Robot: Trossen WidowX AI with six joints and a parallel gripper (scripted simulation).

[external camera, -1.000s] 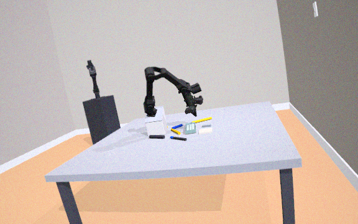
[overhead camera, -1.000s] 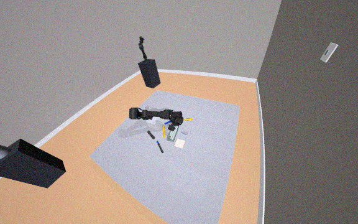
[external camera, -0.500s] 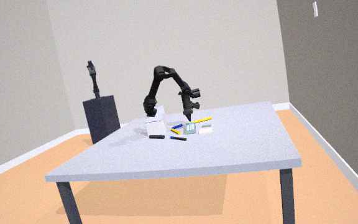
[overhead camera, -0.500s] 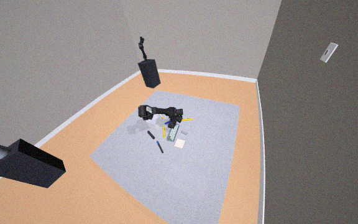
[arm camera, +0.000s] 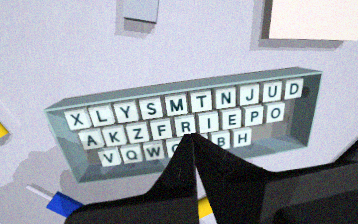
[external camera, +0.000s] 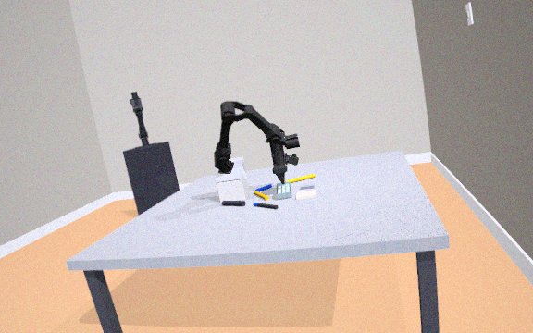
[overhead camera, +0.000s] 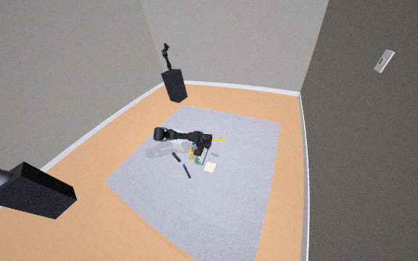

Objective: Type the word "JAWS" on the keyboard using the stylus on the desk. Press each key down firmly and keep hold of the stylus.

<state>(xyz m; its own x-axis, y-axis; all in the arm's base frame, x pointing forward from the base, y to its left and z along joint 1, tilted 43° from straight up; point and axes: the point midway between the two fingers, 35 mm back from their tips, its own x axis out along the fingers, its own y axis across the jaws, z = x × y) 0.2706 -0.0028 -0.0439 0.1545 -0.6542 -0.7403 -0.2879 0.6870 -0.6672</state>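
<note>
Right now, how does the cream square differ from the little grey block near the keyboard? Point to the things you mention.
The cream square [overhead camera: 210,167] [external camera: 305,194] [arm camera: 316,19] is pale; the grey block [overhead camera: 215,154] [external camera: 307,187] [arm camera: 141,9] is darker. The cream square is also clearly larger than the grey block. Both rest on the desk [overhead camera: 231,203] [external camera: 257,231] [arm camera: 25,55], outside the keyboard [overhead camera: 197,162] [external camera: 283,196] [arm camera: 185,89].

The keyboard [overhead camera: 199,162] [external camera: 284,197] [arm camera: 310,112] is grey-green with dark-lettered white keys [arm camera: 176,104], the claw [overhead camera: 198,152] [external camera: 282,181] [arm camera: 190,139] black

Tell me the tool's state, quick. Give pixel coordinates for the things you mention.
Tool [overhead camera: 198,152] [external camera: 282,182] [arm camera: 190,139]: closed, nothing held, fingertips together over the keyboard [overhead camera: 201,159] [external camera: 284,196] [arm camera: 190,89].
</note>
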